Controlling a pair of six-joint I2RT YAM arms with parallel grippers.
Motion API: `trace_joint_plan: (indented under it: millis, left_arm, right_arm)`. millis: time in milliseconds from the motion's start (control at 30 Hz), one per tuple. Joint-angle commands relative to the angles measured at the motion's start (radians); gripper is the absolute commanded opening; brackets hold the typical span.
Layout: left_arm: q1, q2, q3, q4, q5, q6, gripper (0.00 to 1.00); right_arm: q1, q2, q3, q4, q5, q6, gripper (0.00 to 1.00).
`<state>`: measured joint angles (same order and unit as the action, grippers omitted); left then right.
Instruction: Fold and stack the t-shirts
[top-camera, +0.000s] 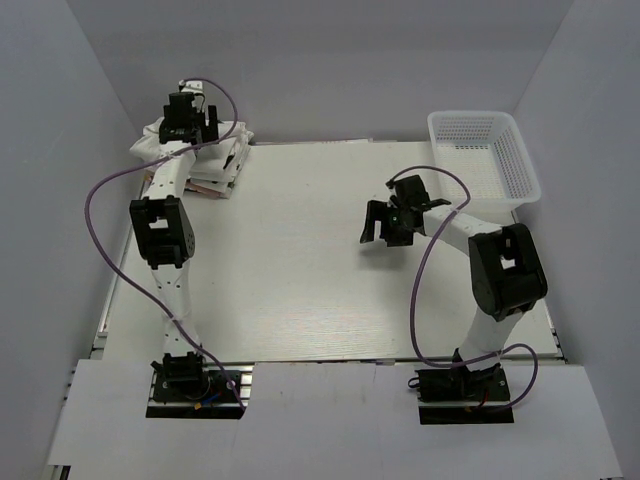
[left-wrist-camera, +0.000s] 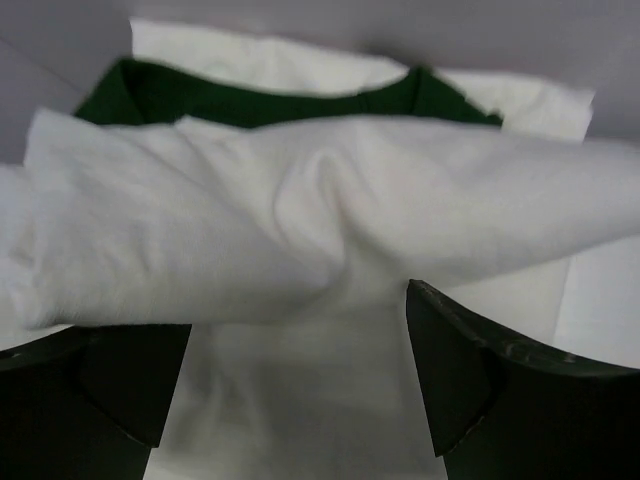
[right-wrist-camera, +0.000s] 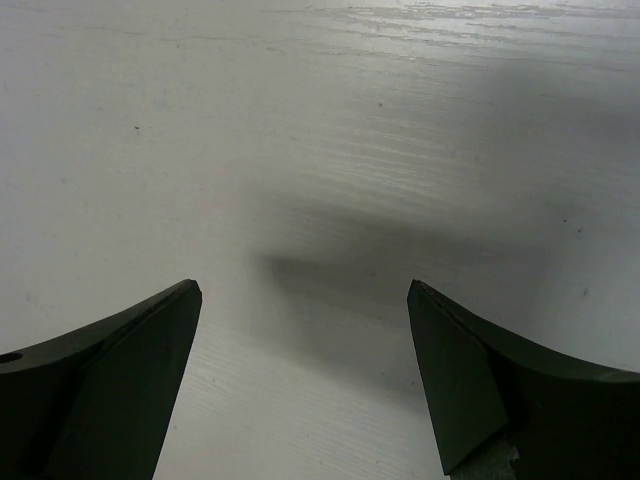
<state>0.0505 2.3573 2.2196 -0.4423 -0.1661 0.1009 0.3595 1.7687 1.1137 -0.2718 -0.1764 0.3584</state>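
Observation:
A stack of folded t-shirts lies at the table's far left corner. My left gripper hangs over it, jaws open. In the left wrist view white cloth fills the frame, and the dark green collar of one tee shows behind a white fold. The cloth lies between and just beyond the fingers; nothing is pinched. My right gripper is open and empty above bare table right of centre; the right wrist view shows only the tabletop.
A white plastic mesh basket stands at the far right corner. The white table spans between the arms. Grey walls close in on both sides. Purple cables loop along both arms.

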Motion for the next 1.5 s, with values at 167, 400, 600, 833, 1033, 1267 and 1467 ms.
trace_joint_plan:
  millis: [167, 400, 600, 833, 1033, 1267, 1467]
  left_arm:
    - [-0.011, 0.217, 0.203, 0.355, -0.119, -0.071, 0.96]
    - [0.032, 0.260, 0.227, 0.578, -0.062, -0.273, 1.00]
    - [0.032, 0.224, 0.175, 0.805, -0.018, -0.368, 1.00]
    - [0.032, 0.177, 0.097, 0.844, 0.060, -0.431, 1.00]
    - [0.012, -0.110, -0.245, 0.881, 0.060, -0.345, 1.00]
    - [0.012, -0.323, -0.553, 0.878, 0.007, -0.308, 1.00]
    - [0.012, -0.274, -0.488, 0.699, 0.104, -0.251, 1.00]
  right_arm:
    - [-0.008, 0.118, 0.106, -0.049, -0.046, 0.001, 0.90]
    - [-0.005, 0.132, 0.150, -0.067, -0.060, -0.012, 0.90]
    - [-0.001, 0.112, 0.118, -0.015, -0.106, -0.001, 0.90]
    - [0.002, 0.101, 0.117, -0.010, -0.113, -0.007, 0.90]
    - [0.004, 0.113, 0.106, 0.006, -0.140, -0.027, 0.90]
    - [0.013, 0.081, 0.057, 0.042, -0.146, -0.047, 0.90]
    - [0.010, 0.077, 0.049, 0.043, -0.138, -0.053, 0.90]
